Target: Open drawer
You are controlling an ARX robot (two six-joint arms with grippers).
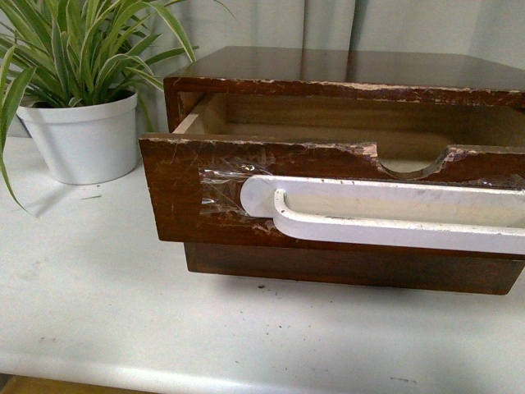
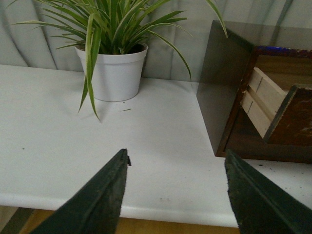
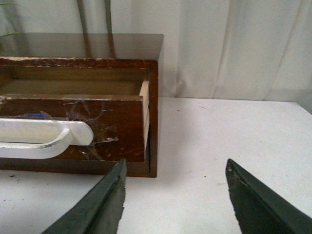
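The drawer (image 1: 184,197), dark brown and scuffed, with a half-round notch (image 1: 410,164) and a long white taped-on bar handle (image 1: 394,215), stands pulled out of its wooden case (image 1: 328,70); its pale inside shows. Neither gripper is in the front view. My left gripper (image 2: 176,168) is open and empty over the white table, left of the case; the drawer's side (image 2: 265,105) shows there. My right gripper (image 3: 175,173) is open and empty, in front of the case's right corner; the drawer front (image 3: 122,122) and handle end (image 3: 73,134) show there.
A potted green plant in a white pot (image 1: 82,139) stands on the white table (image 1: 164,328) left of the case; it also shows in the left wrist view (image 2: 114,73). The table's front edge (image 2: 161,212) lies under my left gripper. A pale curtain (image 3: 234,48) hangs behind.
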